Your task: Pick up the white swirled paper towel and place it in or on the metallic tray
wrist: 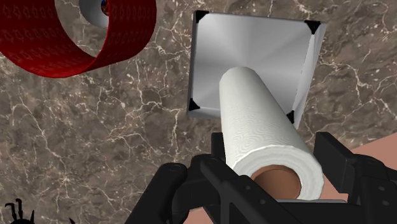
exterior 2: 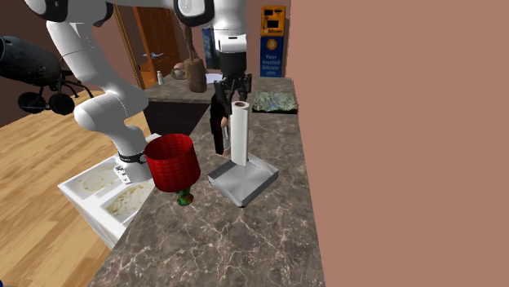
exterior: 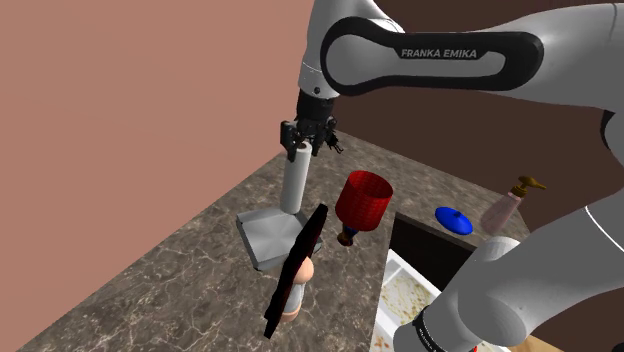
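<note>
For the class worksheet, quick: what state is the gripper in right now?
The gripper is closed on the top of the white paper towel roll, which is held upright just above the metallic tray.

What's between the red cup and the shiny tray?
Only bare marbled counter lies between the red cup and the tray, seen in the wrist view.

I see the tray (exterior: pixel 262 238) on the bench (exterior: pixel 170 270), near the wall (exterior: pixel 120 100) at the shoulder view's left. The paper towel roll (exterior: pixel 293 180) hangs upright above the tray, with the gripper (exterior: pixel 303 143) at its top end. Just right of the tray in that view sits the cup (exterior: pixel 362 200). Farther right is the sink (exterior: pixel 435 252), and a lid (exterior: pixel 454 220) and a soap bottle (exterior: pixel 505 208) lie beyond it.
</note>
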Controlling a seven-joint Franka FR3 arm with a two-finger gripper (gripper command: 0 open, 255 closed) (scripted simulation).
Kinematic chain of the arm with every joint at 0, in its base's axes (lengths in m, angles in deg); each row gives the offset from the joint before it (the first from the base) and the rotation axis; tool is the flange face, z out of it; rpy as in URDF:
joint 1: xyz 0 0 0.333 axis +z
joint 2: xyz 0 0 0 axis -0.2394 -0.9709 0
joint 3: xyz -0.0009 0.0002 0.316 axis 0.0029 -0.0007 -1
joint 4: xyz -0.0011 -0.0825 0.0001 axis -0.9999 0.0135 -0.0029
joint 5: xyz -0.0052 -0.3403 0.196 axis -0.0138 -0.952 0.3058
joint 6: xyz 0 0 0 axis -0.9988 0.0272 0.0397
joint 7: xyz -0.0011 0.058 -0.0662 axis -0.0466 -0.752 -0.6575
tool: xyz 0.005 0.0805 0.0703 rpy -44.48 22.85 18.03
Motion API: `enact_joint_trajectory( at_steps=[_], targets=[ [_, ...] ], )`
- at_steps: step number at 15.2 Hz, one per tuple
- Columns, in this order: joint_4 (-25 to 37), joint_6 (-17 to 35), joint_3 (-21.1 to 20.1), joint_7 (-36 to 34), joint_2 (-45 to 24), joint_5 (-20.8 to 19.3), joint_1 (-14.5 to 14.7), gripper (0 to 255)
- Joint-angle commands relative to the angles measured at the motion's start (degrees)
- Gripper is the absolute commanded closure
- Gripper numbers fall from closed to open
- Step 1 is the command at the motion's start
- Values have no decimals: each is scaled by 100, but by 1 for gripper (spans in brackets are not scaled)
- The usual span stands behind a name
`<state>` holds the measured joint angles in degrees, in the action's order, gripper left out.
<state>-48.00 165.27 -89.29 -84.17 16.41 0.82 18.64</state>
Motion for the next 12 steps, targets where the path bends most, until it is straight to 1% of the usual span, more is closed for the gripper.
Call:
enact_joint_trajectory(
  at_steps=[1, 12],
  targets=[
    [-148, 171, -6, -14, -20, -5, 1, 255],
    [-863, 1024, -42, -101, -164, -41, 4, 255]
  ],
)
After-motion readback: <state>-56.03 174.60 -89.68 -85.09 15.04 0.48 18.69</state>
